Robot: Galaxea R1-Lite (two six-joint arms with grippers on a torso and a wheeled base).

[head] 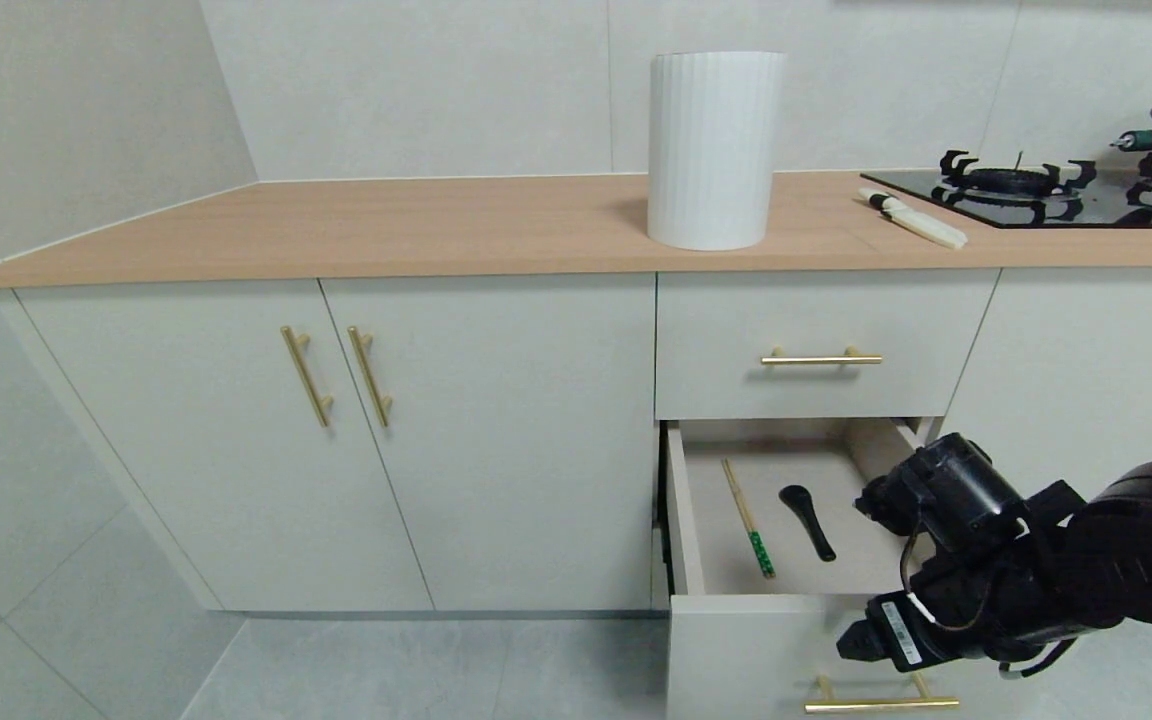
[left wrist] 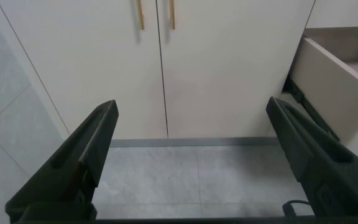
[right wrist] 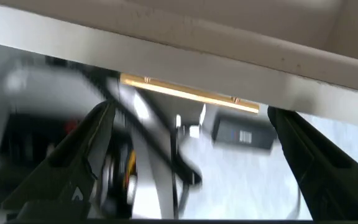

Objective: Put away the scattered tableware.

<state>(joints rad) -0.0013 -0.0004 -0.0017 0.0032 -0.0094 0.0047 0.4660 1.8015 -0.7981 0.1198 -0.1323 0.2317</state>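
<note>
Ok, left to right. The double cabinet doors (head: 336, 440) are shut under the wooden counter (head: 336, 230). My left gripper (left wrist: 191, 109) is spread wide and holds nothing. It is aimed at the foot of those doors, well apart from any tableware.

The white ribbed canister (head: 711, 150) stands upright on the counter. Below it is the open drawer (head: 684, 520). The chopsticks (head: 748, 520) lie on its floor, with the black spoon (head: 808, 522) just beside them on the right, not touching.

A pale knife-like utensil (head: 911, 218) lies flat on the counter next to the hob (head: 1026, 190).

My right gripper (right wrist: 190, 112) has its fingers apart and is empty. It sits low at the drawer's front right corner. The gold handle (right wrist: 188, 93) runs across the gap beyond the tips; I can't tell if there is contact. Chopsticks and spoon are inside the drawer, left of this gripper and clear of it.
</note>
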